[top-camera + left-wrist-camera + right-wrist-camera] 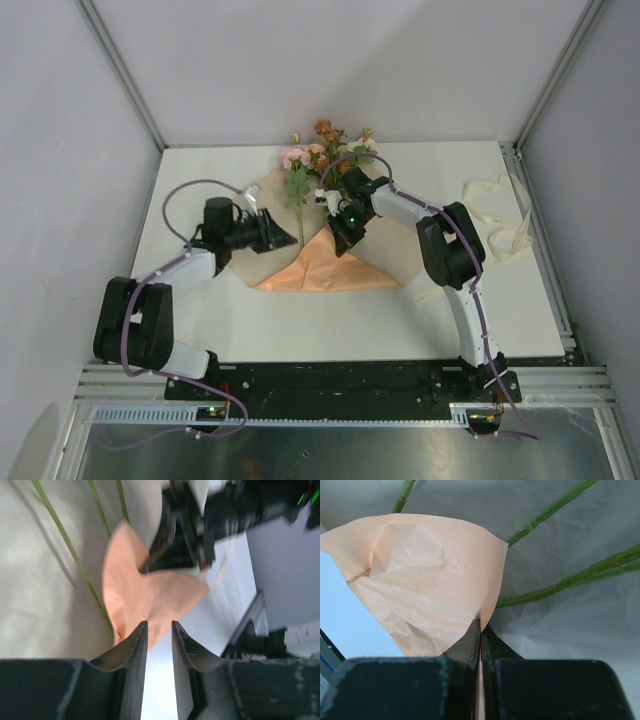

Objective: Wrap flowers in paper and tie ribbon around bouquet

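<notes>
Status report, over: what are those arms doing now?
Right gripper shut on paper, folded over. Left gripper open, empty. Flowers lying on it. Ribbon aside, untouched.

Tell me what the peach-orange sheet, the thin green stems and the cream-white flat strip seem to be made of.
The peach-orange sheet: thin matte paper, going by its fine crinkles and softly curling edge. The thin green stems: probably plastic, matte and slightly rough, though they could be real. The cream-white flat strip: limp and looping like fabric or paper ribbon, but too small to tell.
</notes>
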You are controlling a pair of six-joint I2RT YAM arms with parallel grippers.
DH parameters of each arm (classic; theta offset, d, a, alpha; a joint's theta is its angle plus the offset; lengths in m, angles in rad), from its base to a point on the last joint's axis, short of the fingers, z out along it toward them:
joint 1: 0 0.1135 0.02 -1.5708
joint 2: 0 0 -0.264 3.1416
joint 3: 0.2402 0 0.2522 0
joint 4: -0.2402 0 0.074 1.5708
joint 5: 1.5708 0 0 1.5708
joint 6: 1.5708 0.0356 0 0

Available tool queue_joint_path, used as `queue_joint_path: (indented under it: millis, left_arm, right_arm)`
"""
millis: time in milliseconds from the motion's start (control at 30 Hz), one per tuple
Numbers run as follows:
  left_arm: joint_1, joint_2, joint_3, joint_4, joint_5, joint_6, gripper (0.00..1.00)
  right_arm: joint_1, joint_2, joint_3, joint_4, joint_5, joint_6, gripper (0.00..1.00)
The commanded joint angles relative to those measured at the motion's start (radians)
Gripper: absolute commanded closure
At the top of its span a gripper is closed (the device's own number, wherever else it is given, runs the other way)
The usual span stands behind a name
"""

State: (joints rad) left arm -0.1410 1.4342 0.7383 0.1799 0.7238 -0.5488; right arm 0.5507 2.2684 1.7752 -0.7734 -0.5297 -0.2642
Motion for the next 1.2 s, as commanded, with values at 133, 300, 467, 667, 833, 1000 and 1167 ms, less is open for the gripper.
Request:
queue_joint_path:
  millis: [133,300,467,667,833,1000,1167]
  left_arm:
    - [-0.090,0.109,-0.074,-0.054,0.098,-0.004,0.77]
    - [-0.061,0.200,-0.058,-0.149,0.036,0.036,0.75]
    - [0.007,0.248,-0.059,-0.217,-0.036,0.067,0.71]
    - [0.017,0.215,-0.053,-0.257,-0.032,0.108,0.62]
    - [0.022,0.048,-0.034,-0.263,0.014,0.218,0.43]
    - [0.031,0.051,0.058,-0.381,0.005,0.382,0.30]
    - [0.021,0.167,0.131,-0.476,0.013,0.449,0.25]
  right_arm:
    - [0.006,-0.043,0.037,0.001,0.018,-0.002,1.00]
    - [0.007,-0.051,0.041,0.001,0.026,-0.003,1.00]
    - [0.006,-0.059,0.031,-0.002,0.033,-0.022,1.00]
    - [0.009,-0.052,0.031,-0.008,0.026,-0.031,1.00]
    - [0.010,-0.063,0.027,-0.010,0.015,-0.035,1.00]
    - [0.015,-0.073,0.024,-0.013,-0.002,-0.036,1.00]
    - [0.015,-0.081,0.022,-0.015,-0.004,-0.036,1.00]
